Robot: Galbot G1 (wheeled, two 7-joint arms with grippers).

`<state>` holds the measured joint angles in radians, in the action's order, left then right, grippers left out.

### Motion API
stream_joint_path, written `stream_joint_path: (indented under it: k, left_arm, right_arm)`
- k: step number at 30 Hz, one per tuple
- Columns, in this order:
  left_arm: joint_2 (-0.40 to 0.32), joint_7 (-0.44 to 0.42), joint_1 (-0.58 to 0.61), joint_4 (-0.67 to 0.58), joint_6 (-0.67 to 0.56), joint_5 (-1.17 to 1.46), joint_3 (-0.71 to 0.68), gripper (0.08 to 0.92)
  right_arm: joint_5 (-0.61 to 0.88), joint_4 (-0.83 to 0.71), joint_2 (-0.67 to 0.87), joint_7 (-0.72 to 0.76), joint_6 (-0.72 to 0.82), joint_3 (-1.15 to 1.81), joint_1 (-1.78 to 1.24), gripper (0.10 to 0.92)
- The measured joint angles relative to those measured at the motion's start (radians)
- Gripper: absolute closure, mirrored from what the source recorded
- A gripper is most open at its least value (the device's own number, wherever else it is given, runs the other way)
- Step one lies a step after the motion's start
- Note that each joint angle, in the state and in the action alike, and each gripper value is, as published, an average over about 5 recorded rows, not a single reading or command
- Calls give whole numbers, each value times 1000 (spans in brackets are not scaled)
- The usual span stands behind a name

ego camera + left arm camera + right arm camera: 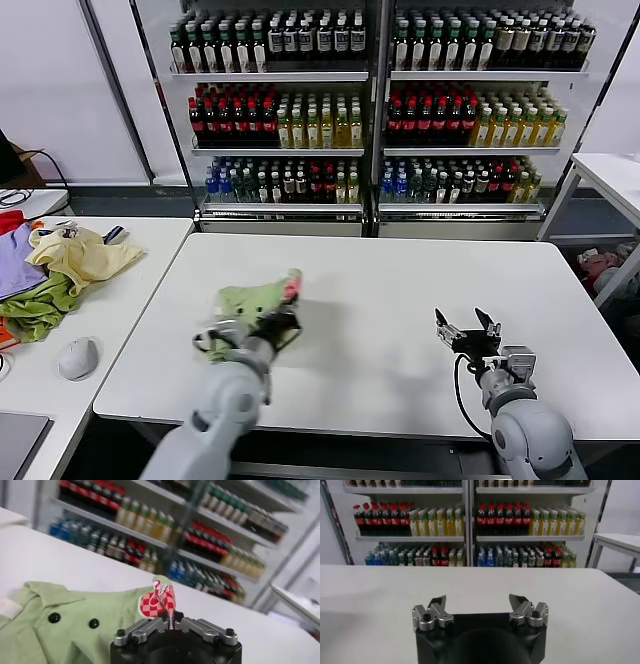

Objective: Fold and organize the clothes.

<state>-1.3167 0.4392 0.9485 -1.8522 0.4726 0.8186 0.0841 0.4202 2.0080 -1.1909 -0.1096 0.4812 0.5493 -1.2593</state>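
Note:
The light green collared shirt (250, 300) lies bunched on the white table (400, 290), left of the middle. Its red-and-white checked patch (292, 290) stands up at its right end. My left gripper (283, 322) is shut on the shirt's edge right at that patch. In the left wrist view the patch (159, 600) rises from between the closed fingers and the shirt (75, 625) with two black buttons spreads beside it. My right gripper (467, 332) is open and empty above the table's front right, apart from the shirt; it also shows in its own wrist view (479, 607).
A pile of pale yellow (85, 255), purple (18, 265) and darker green (40, 308) cloths lies on the side table at the left, with a grey mouse (78, 357) near its front. Shelves of bottles (370, 110) stand behind the table. Another white table (615, 175) is at the far right.

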Motion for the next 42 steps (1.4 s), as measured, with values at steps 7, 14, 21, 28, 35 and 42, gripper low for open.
stream_joint_path:
  k: [7,14,21,28,35,42]
  left_arm:
    - [-68,-28,-54,63,-35,-67,-103,761]
    - [-81,-69,-59,53,-108,-97,-136,562]
    - [-30,-81,-7,-29,-161,-143,-56,354]
    - [58,-87,98,-117,-211,-190,100,190]
    - [93,-92,221,-179,-245,-221,231,177]
    - [101,-94,298,-216,-260,-251,285,177]
  right_arm:
    - [5,-7,5,-1,1,-7,18,203]
    - [0,-19,-6,-14,11,-44,47,203]
    - [-29,-60,-43,-47,13,-167,112,203]
    - [-68,-161,-118,-90,8,-322,212,203]
    - [-98,-279,-194,-141,15,-433,288,203]
    - [-100,-356,-238,-207,37,-476,317,234]
